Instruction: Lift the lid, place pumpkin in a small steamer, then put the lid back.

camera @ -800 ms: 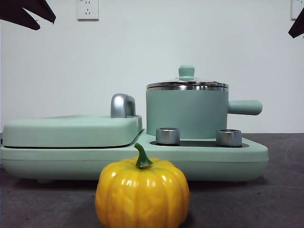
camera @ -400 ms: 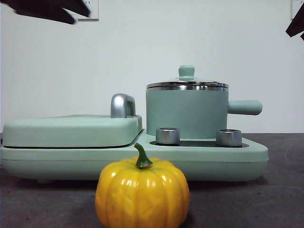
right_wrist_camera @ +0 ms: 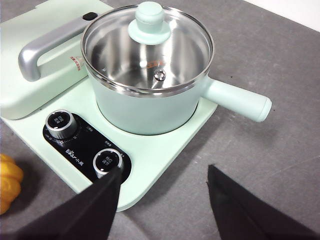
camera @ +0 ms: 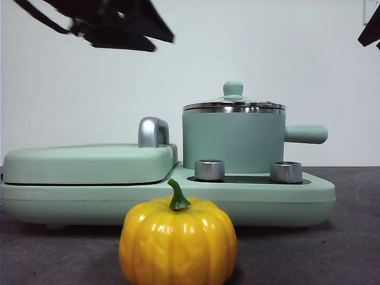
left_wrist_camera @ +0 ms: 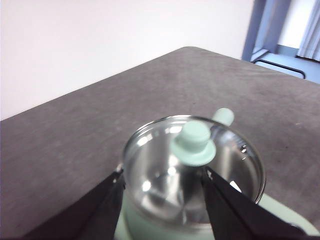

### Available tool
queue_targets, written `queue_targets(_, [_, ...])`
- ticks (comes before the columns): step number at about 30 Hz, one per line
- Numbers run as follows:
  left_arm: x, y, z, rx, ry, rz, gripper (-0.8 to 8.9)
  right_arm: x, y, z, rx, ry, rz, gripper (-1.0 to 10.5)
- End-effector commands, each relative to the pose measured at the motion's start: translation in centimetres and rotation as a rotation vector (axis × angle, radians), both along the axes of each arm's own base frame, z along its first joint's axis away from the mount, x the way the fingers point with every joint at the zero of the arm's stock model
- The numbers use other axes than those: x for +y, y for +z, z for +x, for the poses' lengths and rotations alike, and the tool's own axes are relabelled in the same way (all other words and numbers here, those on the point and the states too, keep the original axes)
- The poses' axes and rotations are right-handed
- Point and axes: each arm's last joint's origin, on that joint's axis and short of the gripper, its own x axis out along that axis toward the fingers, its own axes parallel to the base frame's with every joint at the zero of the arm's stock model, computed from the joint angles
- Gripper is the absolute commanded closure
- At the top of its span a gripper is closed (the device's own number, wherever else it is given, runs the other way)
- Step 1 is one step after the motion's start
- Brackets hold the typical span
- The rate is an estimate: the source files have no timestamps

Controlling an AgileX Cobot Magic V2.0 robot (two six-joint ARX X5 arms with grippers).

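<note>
The yellow-orange pumpkin [camera: 177, 243] with a green stem stands on the table in front of the cooker; its edge shows in the right wrist view [right_wrist_camera: 7, 182]. The small steamer [camera: 233, 142] sits on the cooker with its stubby handle pointing right. The glass lid [camera: 234, 107] rests on it, closed, with a mint knob [left_wrist_camera: 194, 145]. My left gripper [left_wrist_camera: 162, 174] is open and hovers to the left of the lid [left_wrist_camera: 150, 165]; it is the dark, blurred shape high at the left [camera: 148, 38]. My right gripper [right_wrist_camera: 165, 170] is open and waits high at the right [camera: 371, 29].
The steamer stands on a mint-green cooker base [camera: 267, 199] with two steel dials [camera: 209, 169] [camera: 286, 171]. To its left lies the wide griddle cover [camera: 89, 163] with a chrome handle [camera: 153, 132]. Dark grey table runs around the cooker.
The left arm has swung from the top left corner rightward towards the steamer. The right arm, pumpkin, lid and steamer have not moved.
</note>
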Motion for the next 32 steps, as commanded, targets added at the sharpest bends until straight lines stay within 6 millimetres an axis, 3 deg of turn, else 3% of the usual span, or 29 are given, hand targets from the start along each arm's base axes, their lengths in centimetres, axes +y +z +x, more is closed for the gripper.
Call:
queue_targets(1, [-1.8, 0.3, 1.1, -0.006, -0.033, -0.014, 5.6, 0.1, 0.6, 0.1, -0.02, 0.008, 0.009, 6.7])
queue_targets(10, [-6.0, 0.3, 4.2, -0.013, -0.087, 0.006, 5.6, 0.1, 0.6, 0.1, -0.02, 0.007, 0.009, 6.7])
queue_targets(18, [-8.3, -0.2, 6.2, -0.008, -0.104, 0.01, 5.6, 0.1, 0.6, 0.1, -0.02, 0.007, 0.009, 6.7])
queue_targets(32, [-9.8, -2.2, 6.5, 0.015, -0.137, 0.056, 5.6, 0.1, 0.7, 0.2, -0.034, 0.002, 0.008, 6.7])
